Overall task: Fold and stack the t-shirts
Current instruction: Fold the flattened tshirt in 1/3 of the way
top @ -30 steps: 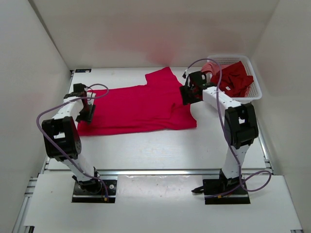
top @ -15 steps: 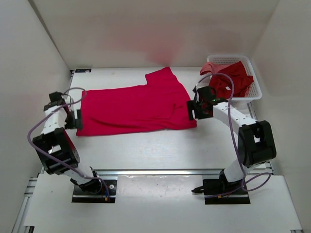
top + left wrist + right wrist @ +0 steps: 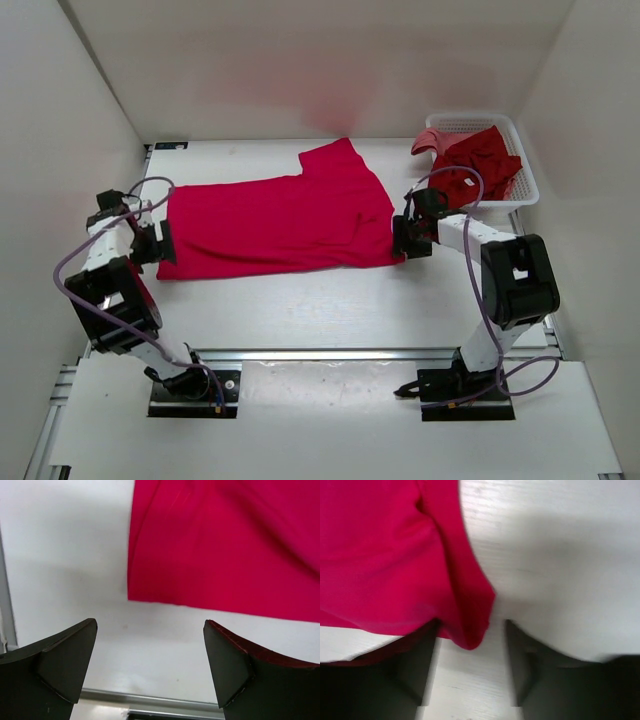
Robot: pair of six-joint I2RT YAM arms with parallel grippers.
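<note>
Top external view: the left gripper [image 3: 155,243] was noted spread wide and empty, just off the left edge of the bright pinkish-red t-shirt [image 3: 275,220], which was laid flat mid-table, unfolded. The right gripper [image 3: 406,242] was seen parted astride its near right corner, nothing pinched. Farther back, the dark crimson t-shirt [image 3: 485,165] and salmon t-shirt [image 3: 428,140] were found heaped in the basket [image 3: 470,122]. No fold was judged made; all stacking was left undone.

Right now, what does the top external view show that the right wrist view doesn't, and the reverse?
Only top external: the white basket holding a dark crimson shirt and a salmon shirt, and the left gripper at the left end of the bright red t-shirt. Only right wrist: that t-shirt's corner lying loose between the parted fingers of the right gripper. Both: the bright red t-shirt on the white table.
</note>
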